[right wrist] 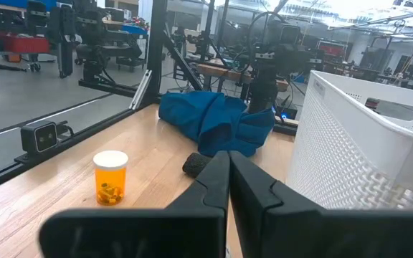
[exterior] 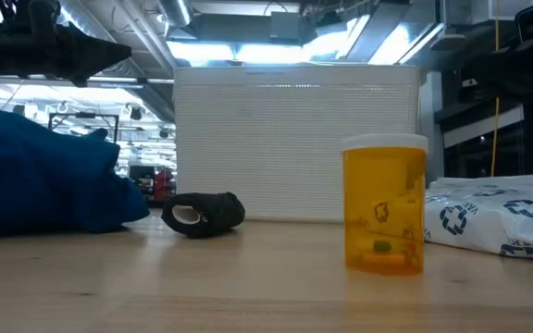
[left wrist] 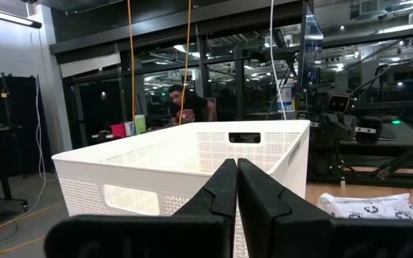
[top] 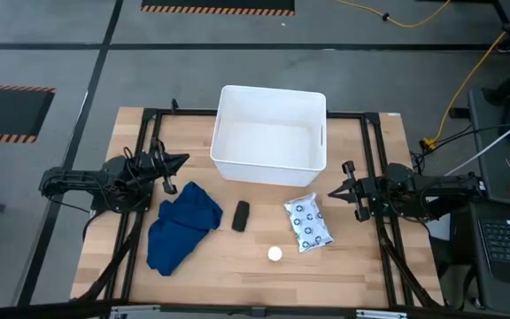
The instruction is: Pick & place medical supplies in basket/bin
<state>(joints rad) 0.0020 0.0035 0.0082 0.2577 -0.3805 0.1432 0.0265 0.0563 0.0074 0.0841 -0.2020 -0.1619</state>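
Note:
The white tub (top: 268, 133) stands at the far middle of the table. On the table nearer than it lie a crumpled dark blue cloth (top: 182, 226), a small black oblong (top: 241, 215), a white packet with dark rings (top: 308, 221) and a white round cap (top: 274, 253). The low view shows that cap as the lid of an upright amber pill bottle (exterior: 384, 217). My left gripper (top: 181, 161) hovers shut beside the tub's left near corner, above the cloth's far edge. My right gripper (top: 333, 191) hovers shut just right of the packet's far end. Neither touches anything.
A black frame rail (top: 374, 168) runs around the table's edges under both arms. A person (left wrist: 188, 107) sits in the room beyond the tub. Bare wood shows along the near edge (top: 255, 283) and at the left far corner.

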